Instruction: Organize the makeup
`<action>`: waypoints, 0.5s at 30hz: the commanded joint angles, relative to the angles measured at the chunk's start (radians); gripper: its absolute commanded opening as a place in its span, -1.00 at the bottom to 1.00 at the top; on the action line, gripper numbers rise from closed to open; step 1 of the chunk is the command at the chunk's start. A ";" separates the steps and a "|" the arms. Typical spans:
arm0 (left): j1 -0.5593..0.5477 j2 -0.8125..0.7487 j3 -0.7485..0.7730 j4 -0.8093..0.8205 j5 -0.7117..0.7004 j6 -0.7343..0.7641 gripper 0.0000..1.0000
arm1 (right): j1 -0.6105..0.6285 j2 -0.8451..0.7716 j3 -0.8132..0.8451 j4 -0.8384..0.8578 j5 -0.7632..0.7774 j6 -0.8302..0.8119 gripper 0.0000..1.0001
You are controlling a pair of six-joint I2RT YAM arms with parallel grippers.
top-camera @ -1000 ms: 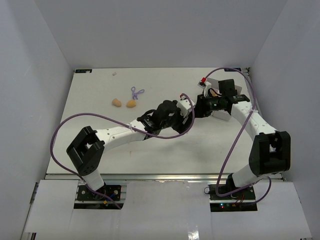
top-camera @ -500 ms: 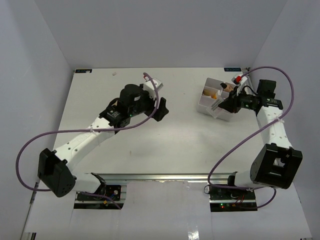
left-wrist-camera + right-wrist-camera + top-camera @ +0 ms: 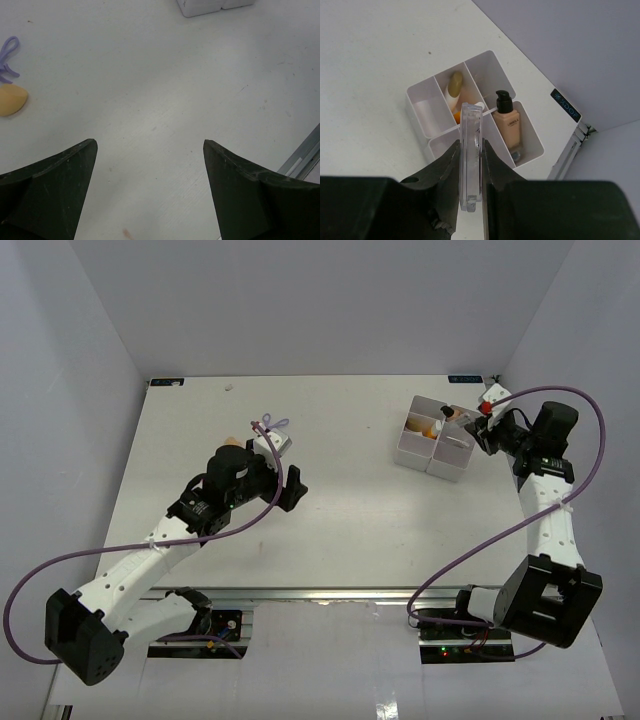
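My right gripper (image 3: 470, 147) is shut on a flat clear plastic case (image 3: 471, 165), held on edge above the white six-compartment tray (image 3: 418, 90). The tray holds a beige dark-capped bottle (image 3: 506, 122) and an orange tube (image 3: 454, 95). In the top view the right gripper (image 3: 472, 422) hovers at the tray's (image 3: 412, 453) right side. My left gripper (image 3: 293, 488) is open and empty, high over bare table in the middle left. A beige egg sponge (image 3: 11, 100) and the purple looped tool (image 3: 7, 52) lie to its left. The tool (image 3: 270, 425) and sponge (image 3: 232, 443) also show beside the arm.
A small white oval (image 3: 229, 387) lies near the table's far edge. Purple cables loop from both arms. White walls close in the table on the left, back and right. A metal rail (image 3: 302, 157) runs along the table's near edge.
My left arm has swung away from the tray, back and left to the middle left of the table. My right gripper has drawn back to the right, off the tray's centre.
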 commanded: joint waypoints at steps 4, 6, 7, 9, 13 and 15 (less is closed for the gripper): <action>0.007 -0.035 -0.002 0.021 -0.022 0.003 0.96 | -0.013 0.071 0.003 0.139 0.048 -0.113 -0.83; 0.007 -0.034 -0.003 0.021 -0.023 0.004 0.96 | -0.016 0.093 0.015 0.139 0.048 -0.142 -0.83; 0.007 -0.033 -0.003 0.020 -0.023 0.004 0.96 | -0.016 0.105 0.023 0.138 0.044 -0.151 -0.84; 0.007 -0.031 -0.003 0.022 -0.022 0.004 0.96 | -0.017 0.121 0.036 0.128 0.024 -0.179 -0.85; 0.006 -0.027 -0.003 0.022 -0.020 0.003 0.96 | -0.018 0.158 0.077 0.077 0.011 -0.238 -0.85; 0.005 -0.026 -0.003 0.022 -0.022 0.003 0.96 | -0.020 0.182 0.106 0.041 0.012 -0.267 -0.85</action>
